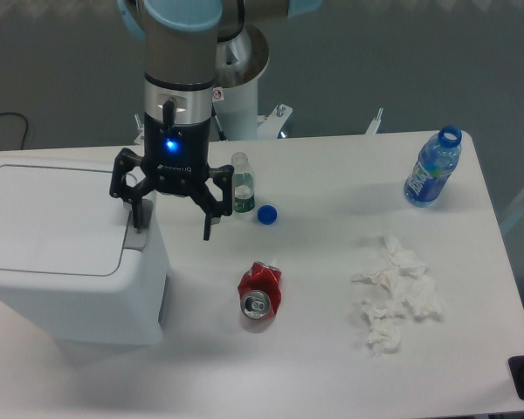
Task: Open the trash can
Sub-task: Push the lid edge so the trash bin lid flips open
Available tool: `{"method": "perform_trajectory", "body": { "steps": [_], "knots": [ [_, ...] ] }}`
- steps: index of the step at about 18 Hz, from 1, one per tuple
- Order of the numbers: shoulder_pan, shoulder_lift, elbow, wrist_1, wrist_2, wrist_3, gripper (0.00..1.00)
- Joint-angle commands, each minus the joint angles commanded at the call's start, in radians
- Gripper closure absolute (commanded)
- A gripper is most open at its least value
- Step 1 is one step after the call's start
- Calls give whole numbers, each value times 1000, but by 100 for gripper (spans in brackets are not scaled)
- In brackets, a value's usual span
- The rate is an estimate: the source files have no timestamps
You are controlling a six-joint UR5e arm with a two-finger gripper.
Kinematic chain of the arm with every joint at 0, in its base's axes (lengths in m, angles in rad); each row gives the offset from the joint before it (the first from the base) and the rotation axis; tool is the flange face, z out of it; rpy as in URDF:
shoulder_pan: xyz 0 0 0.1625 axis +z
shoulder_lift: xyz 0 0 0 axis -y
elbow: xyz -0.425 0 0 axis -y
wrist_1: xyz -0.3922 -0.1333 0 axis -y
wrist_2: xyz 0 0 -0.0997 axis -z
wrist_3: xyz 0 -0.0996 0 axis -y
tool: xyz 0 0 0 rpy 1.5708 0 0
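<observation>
Bin (pixel 65 253) at 9 o'clock on desk (pixel 332 288), lid shut. End effector (pixel 171 220) spread open, one finger on the tab (pixel 140 234). We risk slipping off its edge, lid stays latched.
</observation>
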Motion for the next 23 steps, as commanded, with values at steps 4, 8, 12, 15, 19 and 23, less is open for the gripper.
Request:
{"method": "perform_trajectory", "body": {
  "steps": [4,8,12,15,19,23],
  "knots": [
    [0,-3,-2,0,0,2,0],
    [0,-6,-2,0,2,2,0],
    [0,-6,-2,0,2,2,0],
    [0,-5,-2,0,2,2,0],
    [11,-3,3,-2,-17,0,0],
    [26,-2,5,-2,-48,2,0]
  ]
}}
